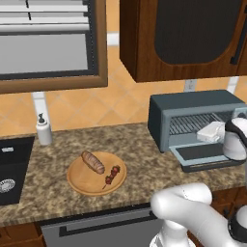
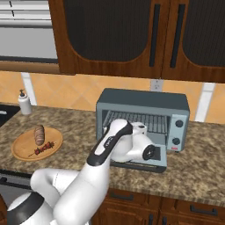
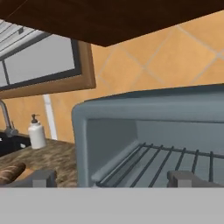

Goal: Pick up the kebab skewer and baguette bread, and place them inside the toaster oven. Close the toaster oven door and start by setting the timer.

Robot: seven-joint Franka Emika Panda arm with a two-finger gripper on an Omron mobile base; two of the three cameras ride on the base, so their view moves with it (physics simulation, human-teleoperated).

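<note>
My pincer (image 3: 112, 178), wide and empty, faces the toaster oven (image 2: 143, 118). Far to its left, the kebab skewer (image 1: 111, 176) looks light and thin; I'd pinch mid-stick.

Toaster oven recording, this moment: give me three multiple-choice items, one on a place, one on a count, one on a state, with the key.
1. Where does the baguette bread lie?
A. on the round wooden plate
B. on the oven rack
C. in the sink

2. How many knobs show on the front of the toaster oven?
A. one
B. two
C. four

3. How is the toaster oven door?
A. shut
B. dropped open
C. taken off

Key: 1 A, it rests on the plate beside the kebab skewer. 2 B, the right base view shows two, one above the other. 3 B, it lies flat in front, baring the wire rack.
</note>
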